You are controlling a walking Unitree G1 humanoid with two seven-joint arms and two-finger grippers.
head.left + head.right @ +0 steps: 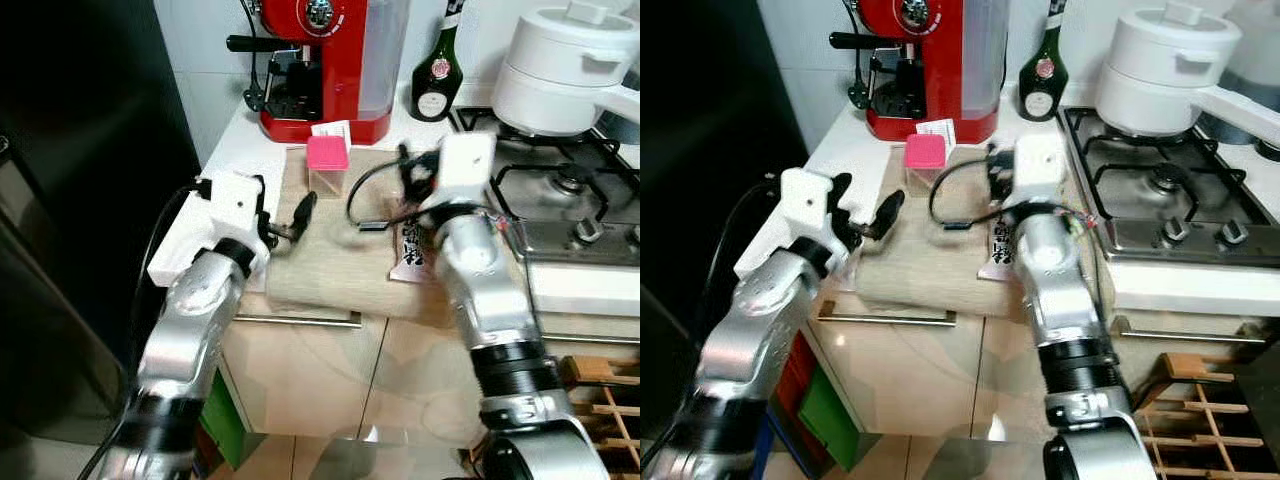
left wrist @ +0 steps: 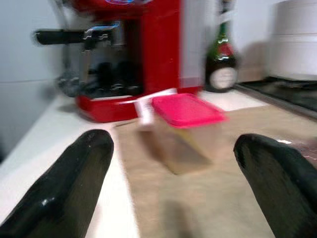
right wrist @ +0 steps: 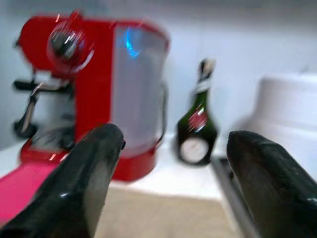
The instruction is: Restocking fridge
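Centrally, on a beige cloth (image 1: 330, 262) spread over the white counter (image 1: 235, 140), stands the box (image 1: 327, 163), a small clear tub with a pink lid, upright, with a white slip of paper just behind it. Near it on the cloth lies a dark printed packet (image 1: 408, 250), partly hidden under the right arm.

Both arms reach over the cloth. The left gripper (image 2: 173, 183) hovers at the cloth's left edge, its fingers spread wide, holding nothing; the left wrist view looks straight at the box between them. The right gripper (image 3: 168, 183) is raised above the cloth to the right of the box, also wide apart and empty, facing the back of the counter.

Behind the box, against the tiled wall, stands a red coffee machine (image 1: 320, 60) with a clear tank on its side, and just right of it a dark green bottle (image 1: 437, 80). Further right a steel hob (image 1: 570, 200) carries a white pot (image 1: 565, 65) on a back burner.

Left of the counter rises a tall black front, the fridge (image 1: 80, 200), its door closed. Below the worktop are pale cabinet doors with a bar handle (image 1: 300, 320); a wooden rack (image 1: 605, 400) shows at lower right.
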